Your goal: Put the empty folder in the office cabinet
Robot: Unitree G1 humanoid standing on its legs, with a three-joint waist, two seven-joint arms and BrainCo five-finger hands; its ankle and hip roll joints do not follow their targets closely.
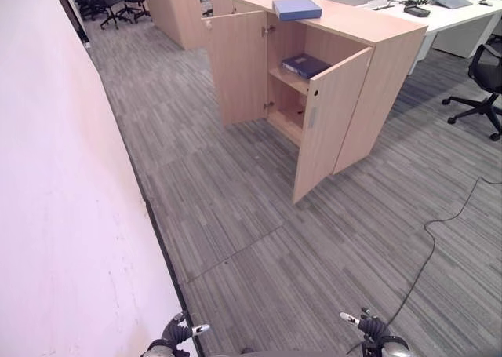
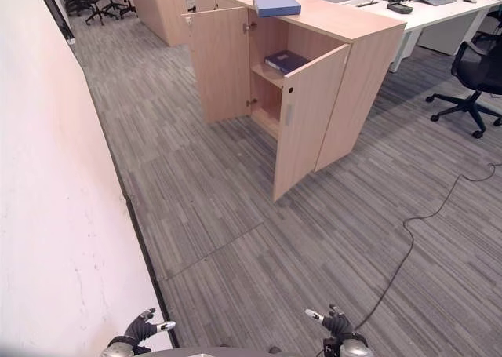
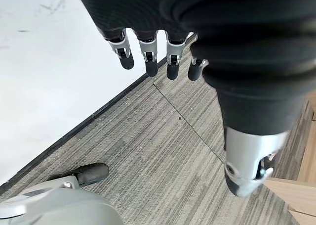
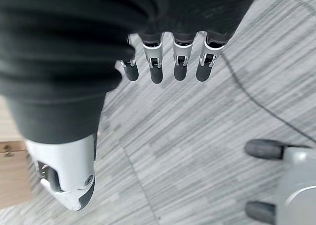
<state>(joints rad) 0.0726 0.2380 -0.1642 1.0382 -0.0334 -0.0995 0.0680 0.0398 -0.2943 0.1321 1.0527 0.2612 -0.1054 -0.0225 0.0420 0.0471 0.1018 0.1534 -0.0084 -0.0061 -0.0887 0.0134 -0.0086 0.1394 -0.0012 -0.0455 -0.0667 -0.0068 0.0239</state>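
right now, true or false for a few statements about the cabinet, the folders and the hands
1. Both doors of the light wooden office cabinet stand open. True.
2. A blue folder lies on the cabinet's top. True.
3. The cabinet's inside is bare. False: a dark blue folder lies on its upper shelf.
4. The left hand grips a folder. False: its fingers hang relaxed over the grey striped carpet, holding nothing.
5. The right hand rests on a cabinet door. False: it hangs open above the carpet.
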